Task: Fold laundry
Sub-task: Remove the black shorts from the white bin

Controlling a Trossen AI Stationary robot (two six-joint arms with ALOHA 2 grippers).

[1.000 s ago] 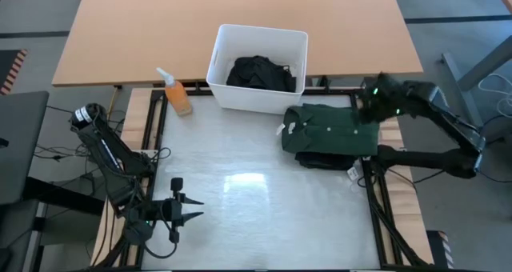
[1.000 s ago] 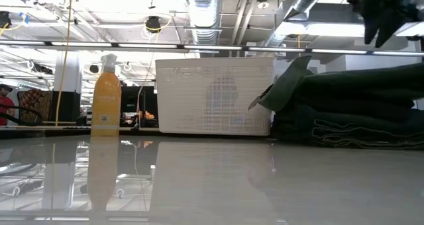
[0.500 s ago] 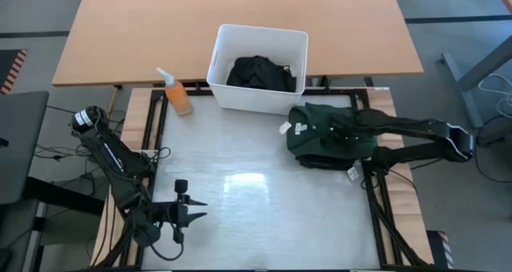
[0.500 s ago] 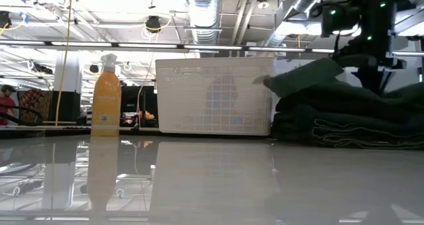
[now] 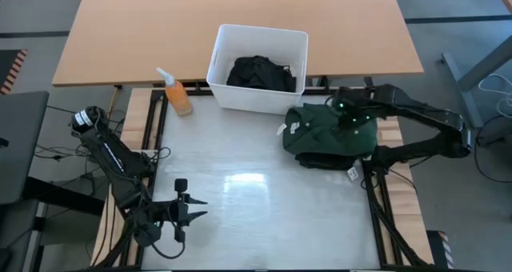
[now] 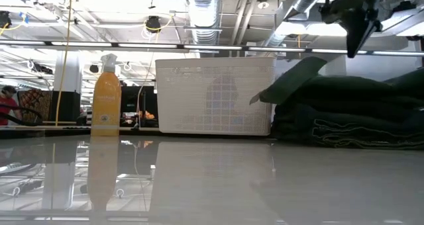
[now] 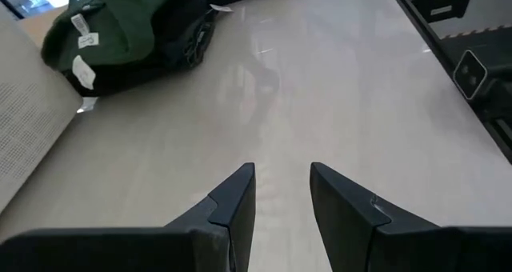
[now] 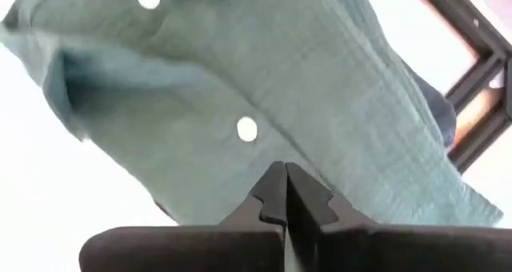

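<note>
A folded dark green shirt (image 5: 324, 128) lies on top of a stack of folded dark garments (image 6: 344, 127) at the table's right side. Its collar (image 6: 291, 79) sticks up toward the bin. My right gripper (image 5: 346, 118) hangs shut a little above the shirt (image 8: 240, 72), pointing steeply down, with nothing between its fingers (image 8: 272, 194). In the low view its tip (image 6: 351, 51) stands clear of the cloth. A black garment (image 5: 260, 72) lies bunched in the white bin. My left gripper (image 5: 194, 211) waits open at the near left, fingers (image 7: 236, 196) above bare table.
The white bin (image 5: 220, 56) stands at the table's far edge, beside the stack. An orange spray bottle (image 5: 176, 94) stands to the bin's left. The table's middle (image 5: 256, 184) is bare and glossy. Black frame rails (image 5: 376, 192) run along the right edge.
My right gripper has swung in from the table's right edge over the green shirt, rolling as it went. It reached low across the shirt, then drew back a little toward the far edge. Its fingers have shut. The shirt's collar dipped and stands up again.
</note>
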